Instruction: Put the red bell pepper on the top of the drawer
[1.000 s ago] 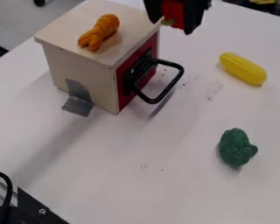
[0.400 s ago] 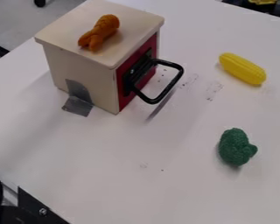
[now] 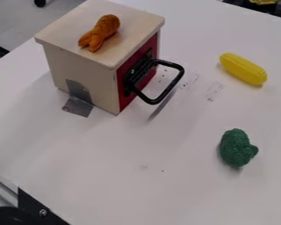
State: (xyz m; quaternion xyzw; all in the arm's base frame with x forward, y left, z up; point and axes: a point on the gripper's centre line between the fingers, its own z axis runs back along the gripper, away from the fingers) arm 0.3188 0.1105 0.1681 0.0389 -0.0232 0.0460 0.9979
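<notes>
The wooden drawer box (image 3: 81,66) stands at the upper left of the camera view. Its red front, with a black loop handle (image 3: 157,101), faces right and looks closed. On the pale top lies an orange-brown twisted object (image 3: 100,33), near the middle of that surface.
A yellow corn toy (image 3: 243,69) lies on the white table (image 3: 184,189) at the upper right. Below it sits a green broccoli toy (image 3: 238,148). Grey tape (image 3: 78,106) holds the box's lower left side. Black hardware (image 3: 34,211) occupies the lower left corner.
The gripper, earlier at the top edge beside the box with a red object between its fingers, has gone up out of view along with that object. The black cable at lower left has shifted left.
</notes>
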